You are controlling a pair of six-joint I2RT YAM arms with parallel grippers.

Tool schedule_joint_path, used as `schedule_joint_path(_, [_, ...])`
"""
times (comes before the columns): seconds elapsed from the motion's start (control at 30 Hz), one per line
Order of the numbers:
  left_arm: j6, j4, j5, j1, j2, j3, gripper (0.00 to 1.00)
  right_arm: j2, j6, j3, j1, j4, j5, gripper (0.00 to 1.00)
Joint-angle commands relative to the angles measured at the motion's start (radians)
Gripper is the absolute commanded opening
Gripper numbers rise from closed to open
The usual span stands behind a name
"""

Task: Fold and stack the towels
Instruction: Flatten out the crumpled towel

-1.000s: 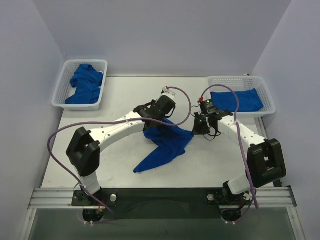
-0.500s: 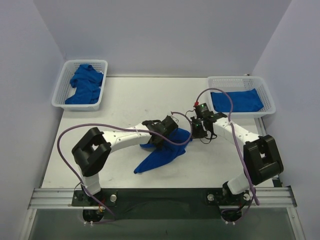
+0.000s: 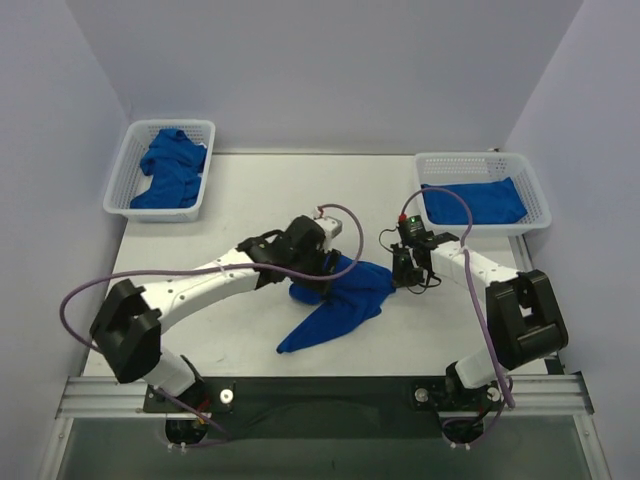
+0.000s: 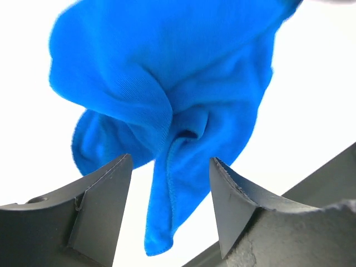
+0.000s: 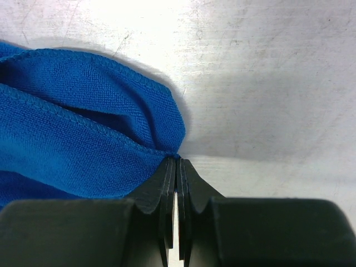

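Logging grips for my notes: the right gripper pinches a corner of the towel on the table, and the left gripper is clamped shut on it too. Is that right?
Not quite. The left gripper is open: the left wrist view shows its jaws apart, the towel loose between them. The right gripper does pinch a corner.

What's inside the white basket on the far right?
A blue towel lies flat inside the basket. Anything beneath it is covered, so I cannot tell whether more are stacked there.
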Motion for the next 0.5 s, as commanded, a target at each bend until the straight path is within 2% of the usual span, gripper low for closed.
schedule_joint_path(0.0, [-0.040,0.100,0.109,0.154,-0.121,-0.014,0.68,-0.048,-0.014,-0.001,-0.003,-0.011,0.016,0.00])
schedule_joint_path(0.03, [-0.055,0.113,0.127,0.193,-0.132,-0.019,0.72,-0.051,-0.014,0.000,-0.003,-0.011,0.014,0.00])
schedule_joint_path(0.13, [-0.074,0.150,0.204,0.318,-0.115,-0.019,0.75,-0.057,-0.012,0.002,-0.003,-0.011,0.011,0.00])
schedule_joint_path(0.23, [-0.110,0.210,0.286,0.397,-0.060,-0.030,0.77,-0.058,-0.012,0.010,-0.001,-0.014,0.000,0.00])
schedule_joint_path(0.47, [-0.203,0.343,0.435,0.439,0.101,-0.060,0.77,-0.065,-0.009,0.022,-0.001,-0.019,-0.013,0.00])
